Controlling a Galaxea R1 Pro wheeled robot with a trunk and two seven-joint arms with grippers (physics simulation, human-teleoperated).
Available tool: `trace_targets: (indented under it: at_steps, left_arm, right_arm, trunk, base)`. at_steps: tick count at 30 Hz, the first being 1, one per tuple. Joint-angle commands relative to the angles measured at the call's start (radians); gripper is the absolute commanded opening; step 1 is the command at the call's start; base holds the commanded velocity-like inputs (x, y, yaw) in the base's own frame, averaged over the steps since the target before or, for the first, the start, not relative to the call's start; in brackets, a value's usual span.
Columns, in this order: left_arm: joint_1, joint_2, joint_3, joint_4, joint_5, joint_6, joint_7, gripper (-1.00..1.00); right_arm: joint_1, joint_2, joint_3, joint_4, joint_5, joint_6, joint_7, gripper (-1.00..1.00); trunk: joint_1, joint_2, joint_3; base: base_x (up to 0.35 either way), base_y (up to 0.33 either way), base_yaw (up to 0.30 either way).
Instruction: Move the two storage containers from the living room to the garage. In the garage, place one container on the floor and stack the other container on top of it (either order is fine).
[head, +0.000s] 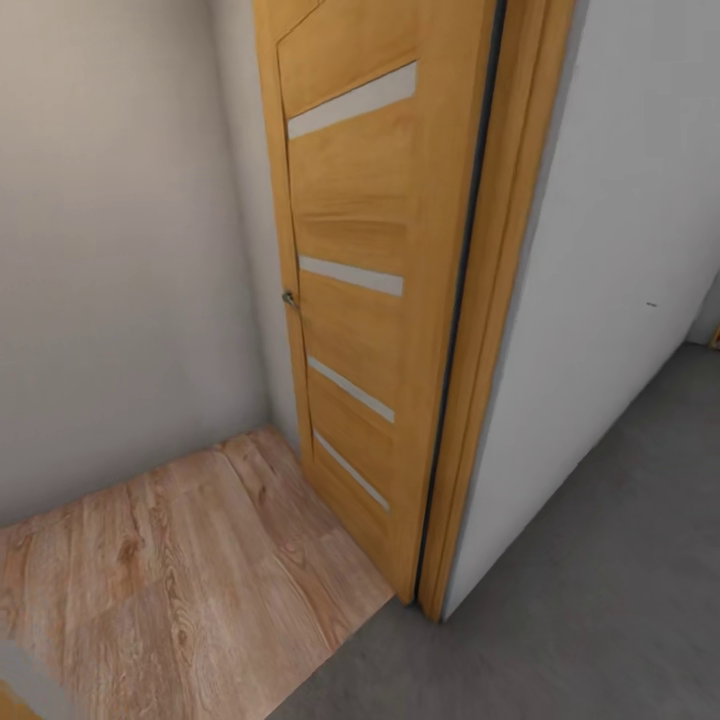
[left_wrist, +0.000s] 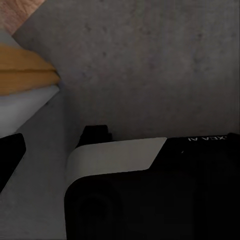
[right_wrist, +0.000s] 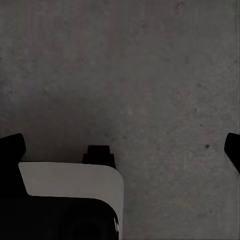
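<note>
— Where the head camera looked down, what was seen nearest?

— Light wood-plank floor (head: 180, 580) was seen at the near left, and dark grey concrete floor (head: 580, 600) at the near right; the two were joined along a slanted line that ran to the foot of a door frame (head: 490, 330).

— And beyond that seam?

— A wooden door (head: 370, 290) with pale horizontal strips was seen swung open toward the plank side, hinged at the frame, with a small metal handle (head: 289, 298) on its far edge. A plain white wall (head: 620, 250) was seen to the right of the frame above the concrete, and a grey wall (head: 110, 250) to the left above the planks.

— Were the containers seen?

— No container was shown by any camera, so their place could not be told.

— How were the grippers found?

— In the left wrist view, the left gripper (left_wrist: 122, 150) was seen over mottled concrete (left_wrist: 150, 65), with one dark finger (left_wrist: 10, 155) at the picture's edge. A white wall base (left_wrist: 22, 107) and an orange frame edge (left_wrist: 25, 72) were seen near it. In the right wrist view, the right gripper (right_wrist: 125, 150) was seen over bare concrete (right_wrist: 125, 65), with dark fingertips (right_wrist: 12, 145) at both edges. Nothing was seen between the fingers of either. The right jaws appeared spread wide; the left spread could not be told.
</note>
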Motion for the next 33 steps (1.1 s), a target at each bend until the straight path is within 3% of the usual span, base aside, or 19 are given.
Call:
trace_targets:
  at_steps: [1,24,33]
  left_arm:
    - [-0.001,-0.001,-0.001,0.000,-0.004,0.003,0.004,1.00]
    - [-0.001,-0.005,-0.001,0.000,-0.006,0.002,0.004,1.00]
    - [0.000,-0.004,-0.001,0.000,-0.006,0.002,0.004,1.00]
  right_arm:
    - [-0.001,0.000,0.008,0.003,-0.008,-0.005,0.000,1.00]
    - [-0.001,0.000,0.008,0.003,-0.008,-0.005,0.002,1.00]
    - [-0.001,0.000,0.008,0.003,-0.008,-0.005,0.003,1.00]
  trunk:
    - [0.001,0.000,-0.001]
    - [0.001,0.000,-0.001]
    - [0.001,0.000,-0.001]
  base:
    - [0.317,0.000,0.000]
    - [0.039,0.000,0.000]
    - [0.251,0.000,0.000]
